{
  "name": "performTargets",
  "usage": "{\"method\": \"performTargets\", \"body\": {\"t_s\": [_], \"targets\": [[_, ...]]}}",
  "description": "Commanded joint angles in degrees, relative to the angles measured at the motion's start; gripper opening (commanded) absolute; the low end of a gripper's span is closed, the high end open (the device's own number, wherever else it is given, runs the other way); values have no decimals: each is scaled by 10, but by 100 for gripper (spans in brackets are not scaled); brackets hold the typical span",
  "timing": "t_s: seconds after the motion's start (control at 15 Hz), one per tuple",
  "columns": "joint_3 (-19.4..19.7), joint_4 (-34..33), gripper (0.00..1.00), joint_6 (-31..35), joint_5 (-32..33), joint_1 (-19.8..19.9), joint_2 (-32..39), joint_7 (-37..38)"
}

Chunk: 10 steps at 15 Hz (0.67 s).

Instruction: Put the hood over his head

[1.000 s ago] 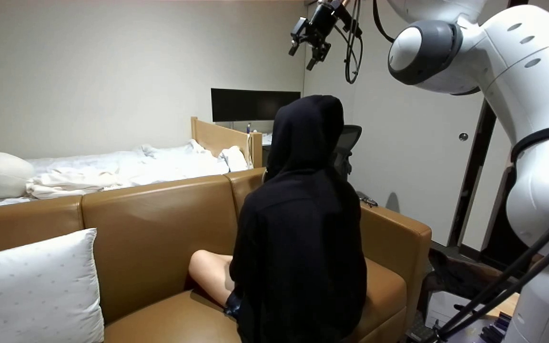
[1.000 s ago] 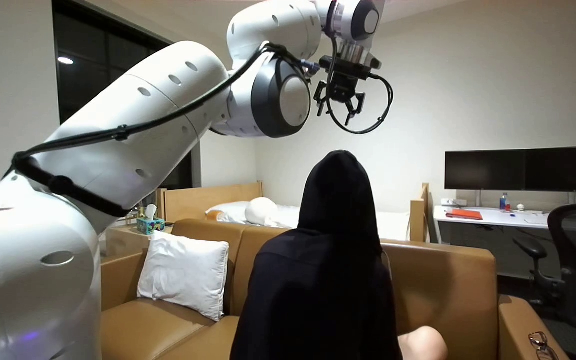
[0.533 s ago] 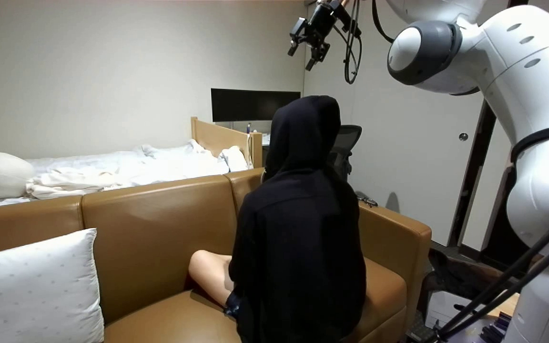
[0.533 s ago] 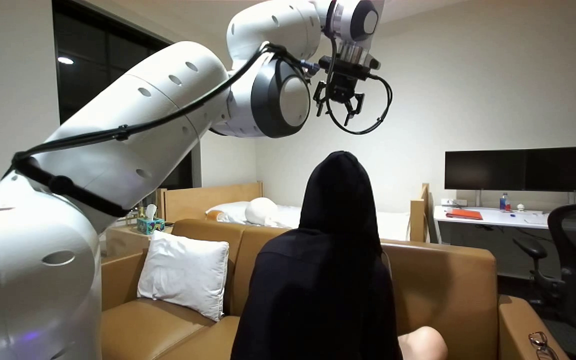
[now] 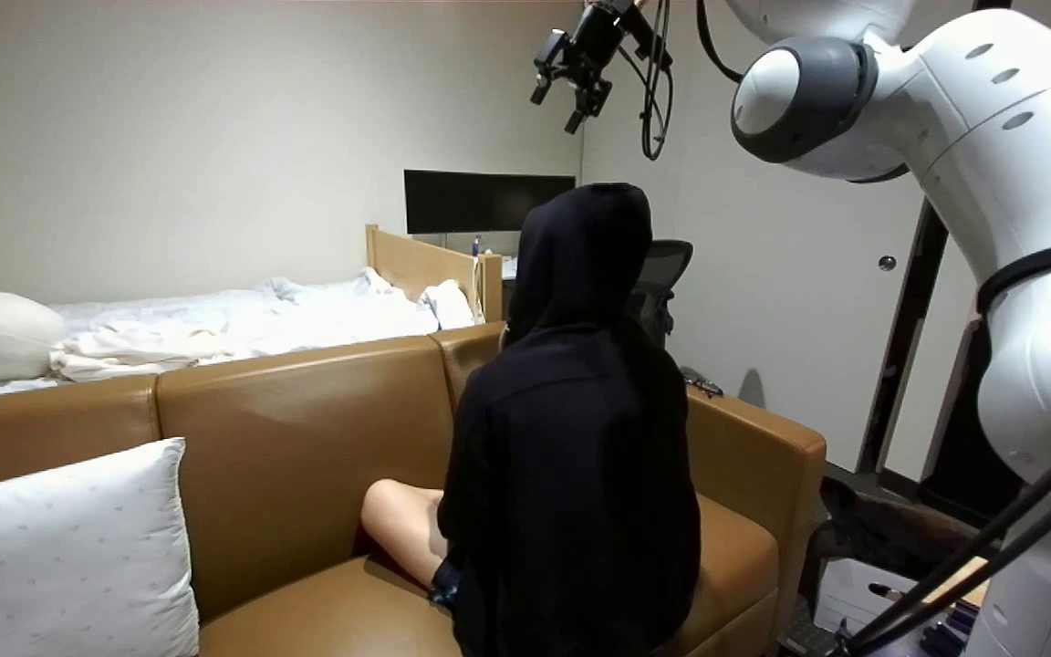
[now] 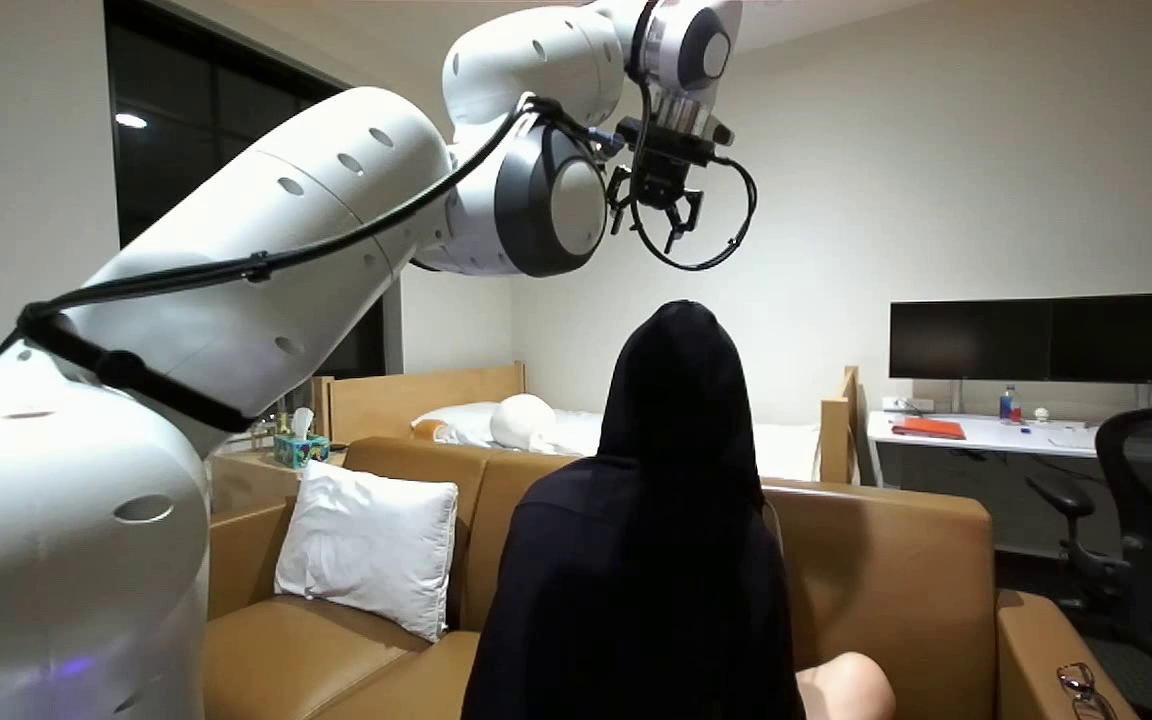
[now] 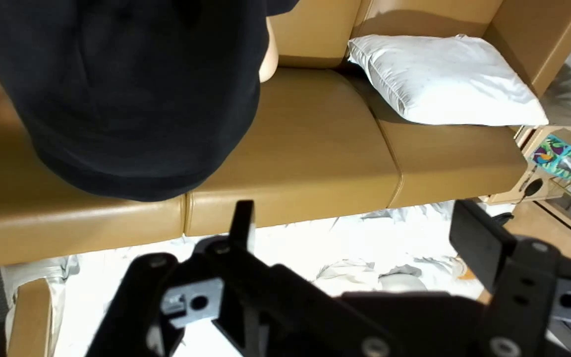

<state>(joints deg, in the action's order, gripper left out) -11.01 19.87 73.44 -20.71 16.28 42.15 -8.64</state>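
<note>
In both exterior views, the hood [image 6: 678, 385] is up on the seated person [image 5: 576, 456], between five and six o'clock below the gripper [image 6: 644, 235], without contact. Its two fingers [image 7: 480, 243] stand wide apart.

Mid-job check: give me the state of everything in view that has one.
Hood: up over the head.
Pincer: open, holding nothing, not touching the hood.
Person: seated on the couch, back to the camera in both exterior views.
Pillow: propped up on the couch.
Monitors: screens dark.
Tissue box: tissue sticking out.
Bedding: rumpled.
Glasses: resting on the couch's arm; folded or open, cannot tell.
</note>
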Motion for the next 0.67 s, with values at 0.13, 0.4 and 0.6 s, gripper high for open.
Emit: {"method": "performTargets", "body": {"t_s": [0.13, 0.4, 0.6], "targets": [[1, 4, 100, 0, 4, -31, -10, 18], [-5, 1, 100, 15, -3, -46, -5, 12], [-3, 4, 100, 10, 2, -48, -4, 3]]}}
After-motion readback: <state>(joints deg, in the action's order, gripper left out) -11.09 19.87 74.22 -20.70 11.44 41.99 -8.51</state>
